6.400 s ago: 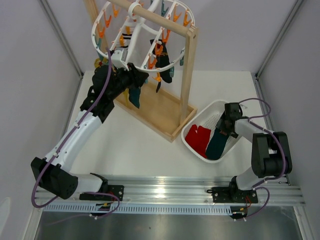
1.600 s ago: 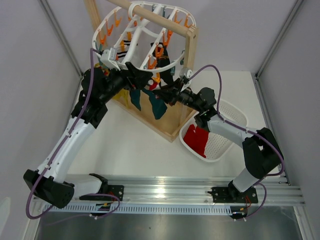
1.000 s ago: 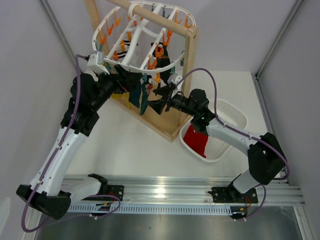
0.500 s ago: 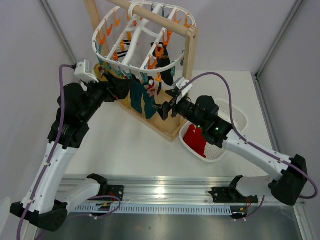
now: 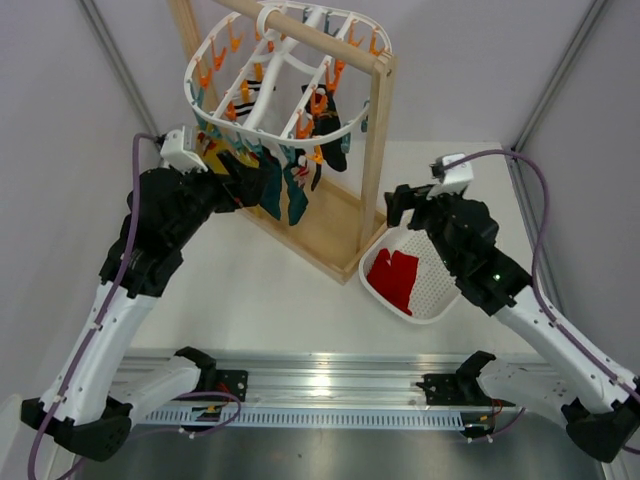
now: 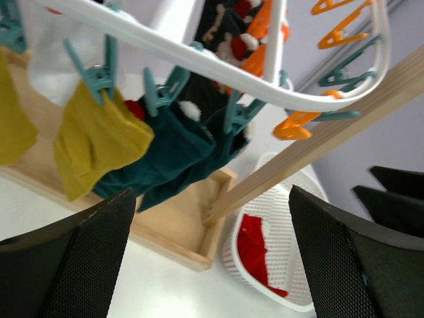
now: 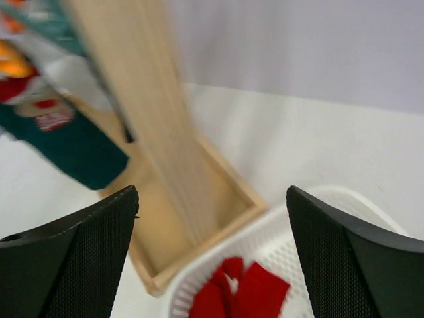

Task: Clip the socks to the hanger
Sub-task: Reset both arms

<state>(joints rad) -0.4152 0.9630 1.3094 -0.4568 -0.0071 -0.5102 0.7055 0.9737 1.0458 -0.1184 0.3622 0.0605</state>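
Right claw [image 7: 211,192] and left claw [image 6: 211,199] are both spread wide, empty. Going for the red sock [image 5: 395,280] next, right one could easily snag the basket [image 5: 430,272] mesh.

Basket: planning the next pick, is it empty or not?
Not empty: red socks lie in the white basket, visible from above and both wrists.
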